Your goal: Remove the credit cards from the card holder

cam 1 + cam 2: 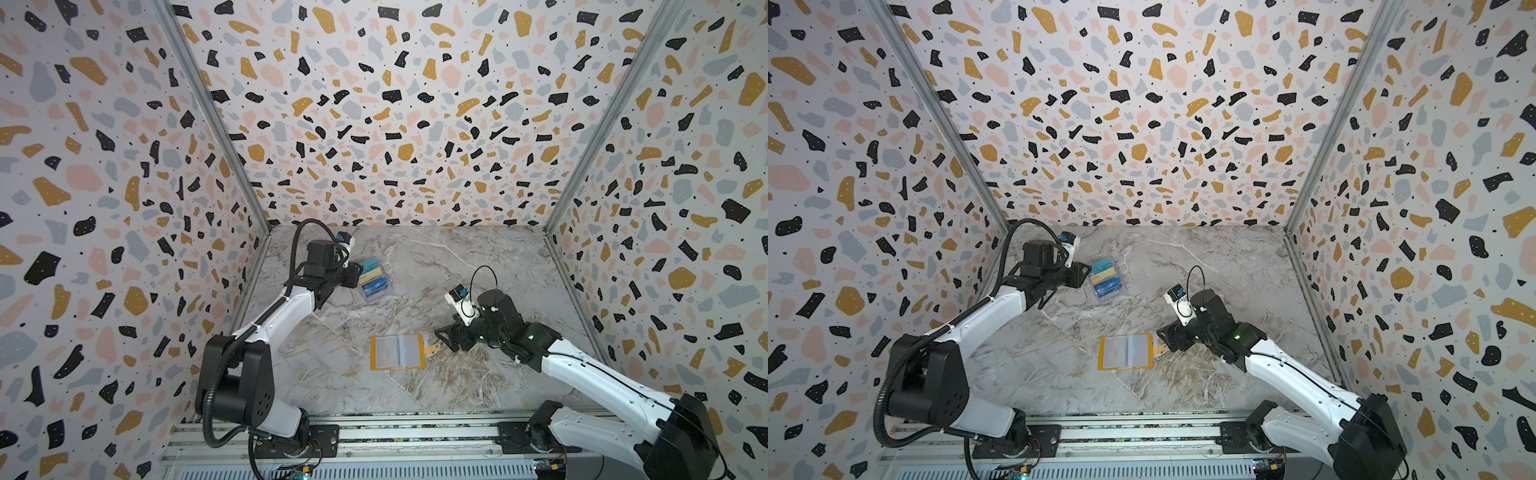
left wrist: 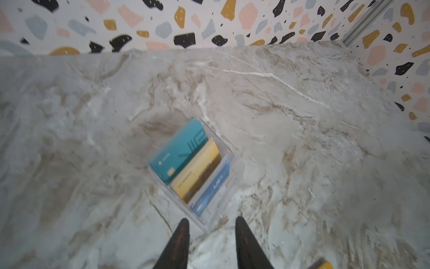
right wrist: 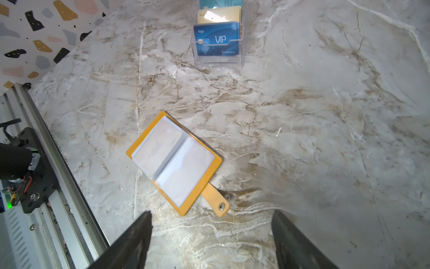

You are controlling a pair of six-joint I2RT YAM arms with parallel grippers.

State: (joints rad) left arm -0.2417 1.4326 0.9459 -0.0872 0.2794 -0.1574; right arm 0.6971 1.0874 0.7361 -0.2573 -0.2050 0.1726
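The card holder [image 1: 397,352] is a mustard-yellow folding wallet lying open and flat near the front middle of the marble tabletop [image 3: 302,139]. Its pale clear sleeves face up and look empty, and its snap tab [image 3: 215,202] sticks out flat on the surface. Well apart from it, the credit cards stand leaning in a clear tiered box [image 3: 218,62]: the teal card [image 2: 179,151] at the back, the gold card [image 2: 197,170] in the middle, the blue VIP card [image 3: 216,38] in front
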